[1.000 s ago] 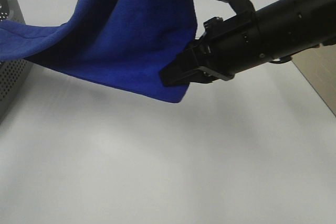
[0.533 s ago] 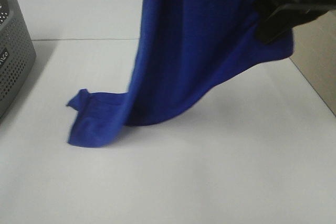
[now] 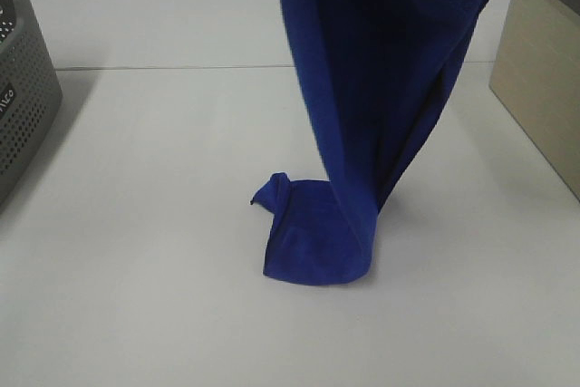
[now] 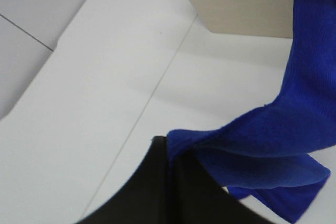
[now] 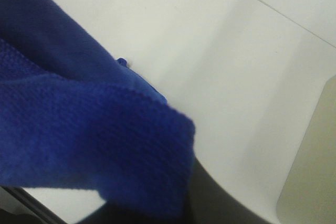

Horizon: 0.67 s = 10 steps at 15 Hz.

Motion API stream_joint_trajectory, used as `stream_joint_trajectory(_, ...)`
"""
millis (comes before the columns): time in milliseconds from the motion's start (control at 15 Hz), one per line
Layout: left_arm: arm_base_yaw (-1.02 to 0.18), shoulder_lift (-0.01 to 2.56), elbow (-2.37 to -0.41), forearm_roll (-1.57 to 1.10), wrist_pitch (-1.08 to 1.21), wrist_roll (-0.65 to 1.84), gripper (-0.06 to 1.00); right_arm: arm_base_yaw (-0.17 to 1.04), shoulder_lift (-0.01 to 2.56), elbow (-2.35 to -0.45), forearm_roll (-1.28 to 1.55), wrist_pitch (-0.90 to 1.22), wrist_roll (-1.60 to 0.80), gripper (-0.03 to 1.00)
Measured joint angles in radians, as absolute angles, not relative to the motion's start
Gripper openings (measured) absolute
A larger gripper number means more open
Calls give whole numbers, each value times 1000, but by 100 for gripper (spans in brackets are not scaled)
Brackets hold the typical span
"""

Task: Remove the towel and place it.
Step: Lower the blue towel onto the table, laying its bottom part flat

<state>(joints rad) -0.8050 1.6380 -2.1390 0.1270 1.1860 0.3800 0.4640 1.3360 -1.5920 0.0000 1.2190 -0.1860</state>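
Blue towel [image 3: 381, 88] hangs down from above the overhead view, lower end folded on the white table [image 3: 136, 296] near the middle, so it's mid-lift, I'd say. Left gripper [image 4: 167, 153] is pinched tight on a towel edge; right gripper [image 5: 210, 203] is closed too, cloth bunched over it, prob. clamped. Next move, imo: lower & spread it flat w/o bunching, then let go.
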Motion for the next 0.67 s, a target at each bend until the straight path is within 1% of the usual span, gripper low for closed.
stream_joint_trajectory(200,-805,1602,-2138,136,1217,159,0,464,1192,-1546,49,1222,-168,2)
stream_joint_trajectory(333,-805,1555,-2135,93,1218,26,0,464,1129,-1534,116,1223,-164,2)
stream_joint_trajectory(533,-805,1438,-2080,-45,1219,-21,0,464,1050,-1534,199,1223,-164,2)
stream_joint_trajectory(667,-805,1387,-2057,-75,1221,-37,0,464,1019,-1534,240,1223,-164,2)
